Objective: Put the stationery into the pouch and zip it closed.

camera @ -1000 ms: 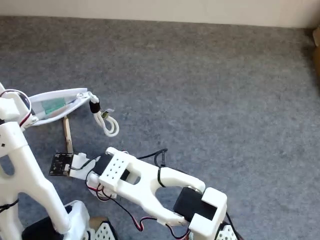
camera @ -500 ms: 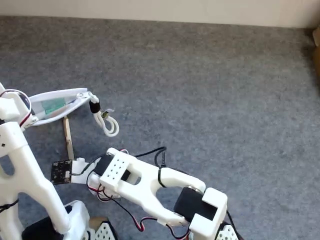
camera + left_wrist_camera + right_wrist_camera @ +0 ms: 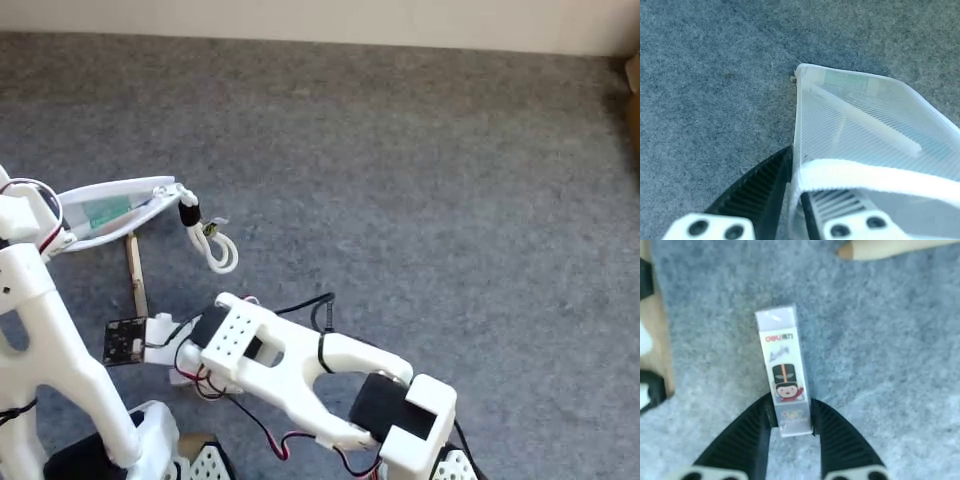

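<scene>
A white mesh pouch (image 3: pixel 115 208) hangs at the left of the high view, its mouth open, with something green inside. My left gripper (image 3: pixel 796 195) is shut on the pouch's rim (image 3: pixel 865 175). A white eraser (image 3: pixel 783 371) with a toy soldier picture sits between the fingers of my right gripper (image 3: pixel 791 425), which is shut on its lower end over the grey mat. In the high view the right arm (image 3: pixel 240 345) stretches leftward just below the pouch. A thin wooden stick (image 3: pixel 135 272) lies on the mat between the pouch and the right wrist.
A white cord loop (image 3: pixel 220 250) with a black end dangles from the pouch's right tip. Grey mat (image 3: pixel 420 170) stretches across the middle and right. Both arm bases stand at the near edge. A tan strip (image 3: pixel 900 247) shows beyond the eraser.
The right wrist has shifted slightly toward the near edge. The left arm and the pouch have not moved.
</scene>
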Robot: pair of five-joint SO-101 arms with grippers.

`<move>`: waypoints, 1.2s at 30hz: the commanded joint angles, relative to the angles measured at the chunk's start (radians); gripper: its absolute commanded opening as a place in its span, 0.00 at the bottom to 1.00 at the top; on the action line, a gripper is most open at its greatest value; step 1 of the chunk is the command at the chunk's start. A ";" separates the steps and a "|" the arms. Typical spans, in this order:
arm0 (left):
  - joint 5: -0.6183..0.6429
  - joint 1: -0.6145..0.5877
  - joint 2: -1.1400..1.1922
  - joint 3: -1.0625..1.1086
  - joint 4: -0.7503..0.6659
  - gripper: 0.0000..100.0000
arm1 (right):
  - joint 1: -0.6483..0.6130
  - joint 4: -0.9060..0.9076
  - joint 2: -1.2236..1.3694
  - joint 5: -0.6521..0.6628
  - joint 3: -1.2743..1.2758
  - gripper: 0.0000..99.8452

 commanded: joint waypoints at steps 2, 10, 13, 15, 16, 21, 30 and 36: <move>0.003 -0.016 0.012 0.012 -0.017 0.01 | 0.077 0.117 -0.025 0.017 -0.002 0.00; 0.003 -0.016 0.012 0.012 -0.017 0.01 | 0.166 0.232 -0.027 0.011 -0.010 0.01; 0.003 -0.016 0.010 0.012 -0.017 0.01 | 0.166 0.242 -0.025 0.008 -0.045 0.08; 0.003 -0.016 0.010 0.012 -0.017 0.01 | 0.165 0.243 -0.025 0.008 -0.051 0.15; 0.003 -0.016 0.010 0.012 -0.017 0.01 | 0.162 0.243 -0.025 0.008 -0.054 0.16; 0.003 -0.016 0.010 0.013 -0.018 0.01 | 0.113 0.243 -0.027 0.006 -0.058 0.16; 0.003 -0.016 0.010 0.013 -0.021 0.01 | 0.047 0.127 -0.018 -0.071 -0.053 0.16; 0.003 -0.015 0.010 0.013 -0.023 0.01 | 0.033 0.048 -0.019 -0.071 -0.053 0.16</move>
